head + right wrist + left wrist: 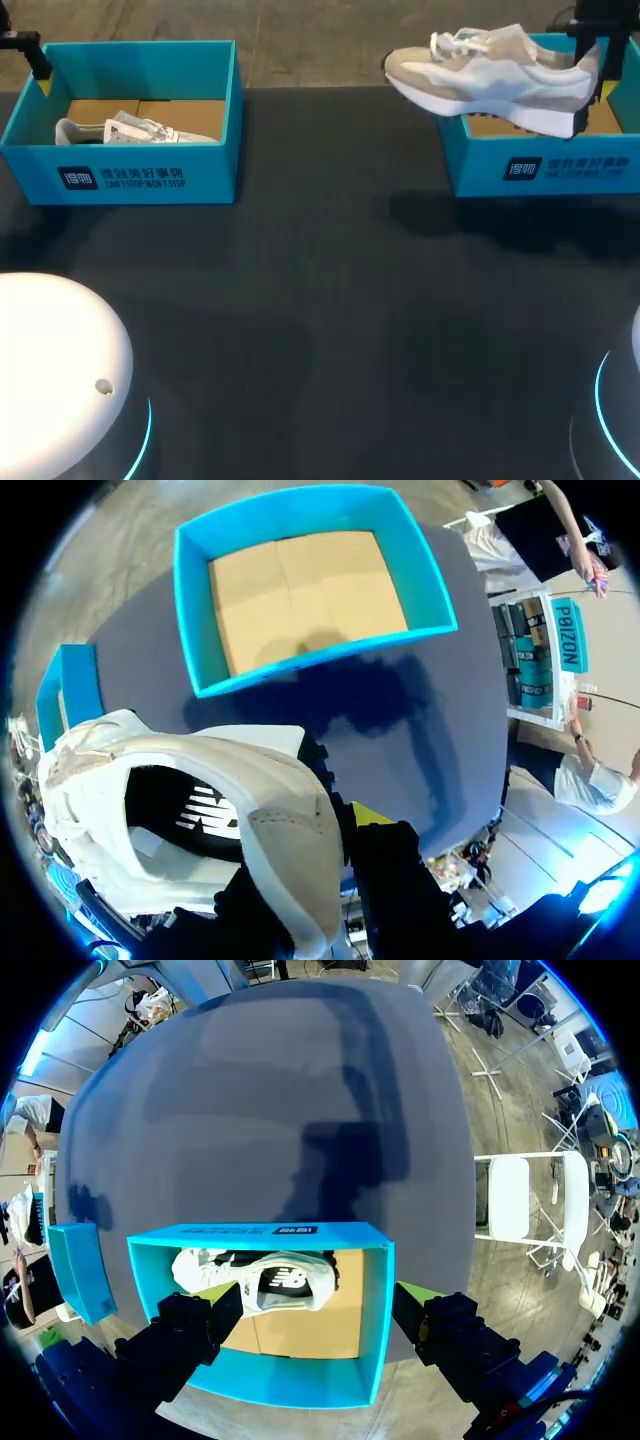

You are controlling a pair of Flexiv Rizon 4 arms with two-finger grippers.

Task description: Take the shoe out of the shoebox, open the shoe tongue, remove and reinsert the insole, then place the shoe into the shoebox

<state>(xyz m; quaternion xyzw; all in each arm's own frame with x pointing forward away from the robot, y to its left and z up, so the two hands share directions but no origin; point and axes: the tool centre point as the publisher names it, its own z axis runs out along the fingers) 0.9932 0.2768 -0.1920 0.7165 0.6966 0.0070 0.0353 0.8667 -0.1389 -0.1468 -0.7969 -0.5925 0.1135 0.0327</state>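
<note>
Your right claw [590, 70] was closed on the heel of the shoe [490, 75] and held it in the air, sole down. The toe pointed toward your left, above the front wall of the right shoebox [540, 170], whose cardboard floor lay bare. I judged the shoe light, with a soft, yielding upper and a stiff sole. The firm heel collar was the sound place to grip, while the tongue and laces would flop. Hanging from one end, it could sag or twist at the toe. Your left claw [318, 1310] was spread wide with nothing in it. It hung over the left shoebox [120, 175] on the worktop [320, 320], where a second shoe [130, 130] lay on its side.
</note>
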